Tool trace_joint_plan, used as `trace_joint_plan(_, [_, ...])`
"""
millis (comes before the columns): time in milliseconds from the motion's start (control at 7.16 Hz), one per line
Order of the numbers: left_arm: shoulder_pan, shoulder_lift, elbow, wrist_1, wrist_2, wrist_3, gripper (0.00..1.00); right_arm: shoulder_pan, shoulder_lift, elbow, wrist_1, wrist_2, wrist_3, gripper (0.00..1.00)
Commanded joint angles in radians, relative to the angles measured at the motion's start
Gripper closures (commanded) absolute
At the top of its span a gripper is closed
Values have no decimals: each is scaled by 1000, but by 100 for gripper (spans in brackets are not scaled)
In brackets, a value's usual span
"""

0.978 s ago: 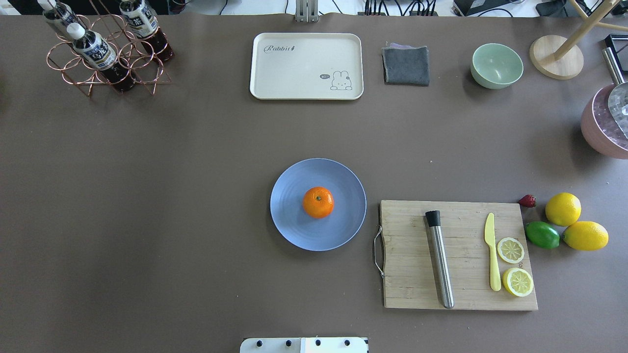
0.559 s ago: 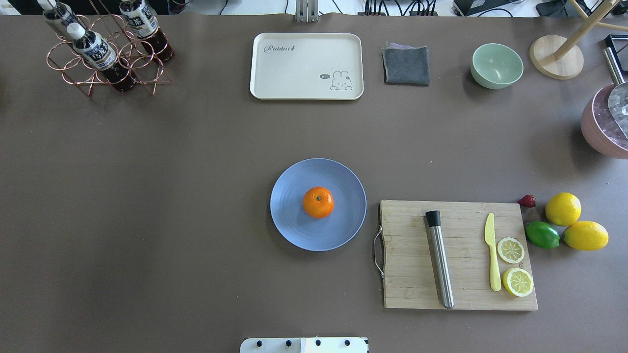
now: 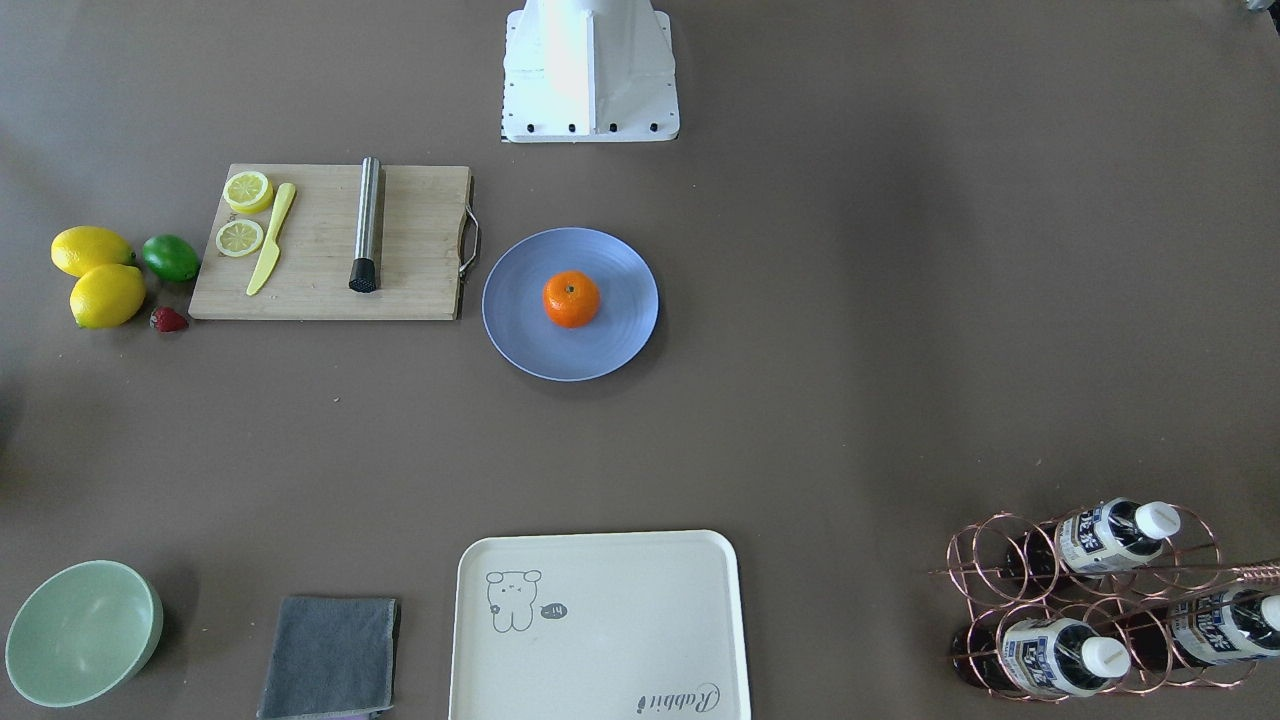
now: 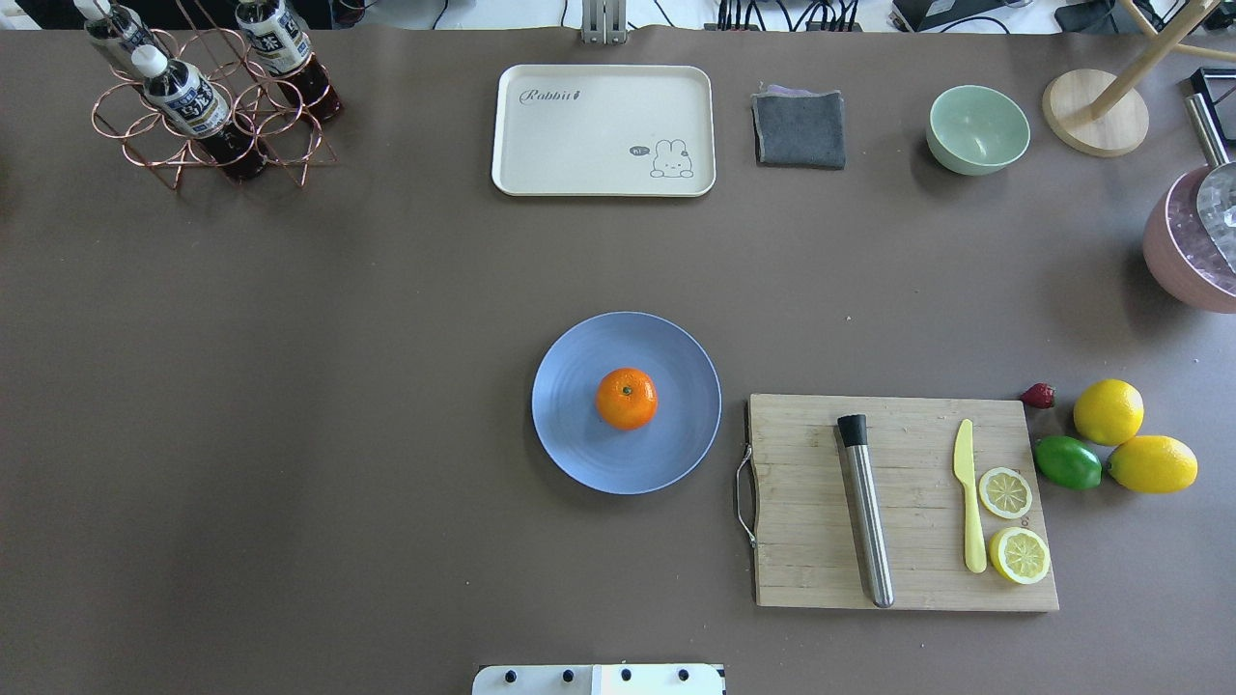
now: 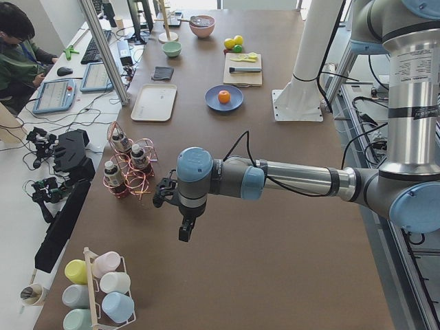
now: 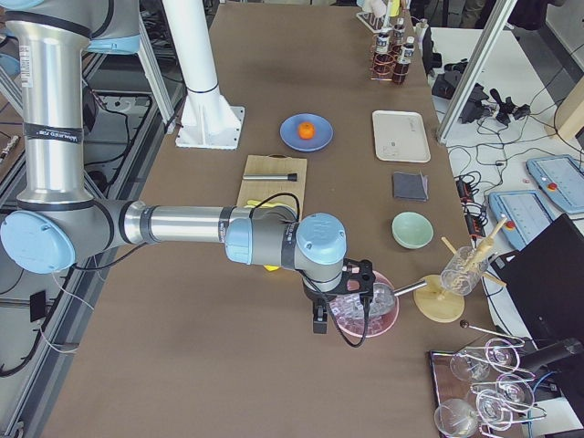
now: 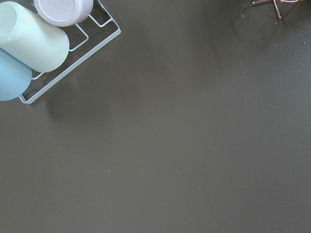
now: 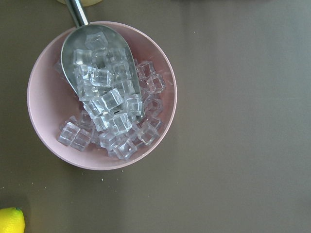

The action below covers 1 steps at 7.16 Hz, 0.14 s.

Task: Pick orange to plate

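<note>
We are finding the orange (image 4: 626, 398) sitting near the middle of the plate (image 4: 579, 454), stem dimple facing up. The plate is lying around the middle of the table (image 4: 386, 386), a little nearer the robot's edge than the far one. The cutting board (image 4: 811, 541) is lying just beside it on the robot's right. Judged from how things lie, the placing is looking done.

We are judging the orange to be light and firm, with a skin that gives a little under a hard squeeze. It is round, so it is likely to roll if nudged on the flat plate. Should it need taking up, we are favouring a hold across its widest part from above, with the fingers on opposite sides of the dimple. Its skin is reading as smooth with a slight sheen. The plate is a matte periwinkle disc with faint rings and a shallow rim that is offering little to stop a roll.

The left gripper (image 5: 185, 230) is hanging over bare table near the end on the robot's left, close to the cup rack (image 7: 73, 63). The right gripper (image 6: 319, 321) is hovering over the pink bowl (image 8: 34, 87) of ice cubes (image 8: 104, 104) near the opposite end. Both are well apart from the plate. Only the side views are showing them, so we cannot tell whether their fingers are parted or together.
</note>
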Motion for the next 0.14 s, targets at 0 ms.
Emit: trace_joint_plan(0, [0, 1, 1, 0, 1, 2, 2, 0, 0, 1, 1, -1, 1, 0])
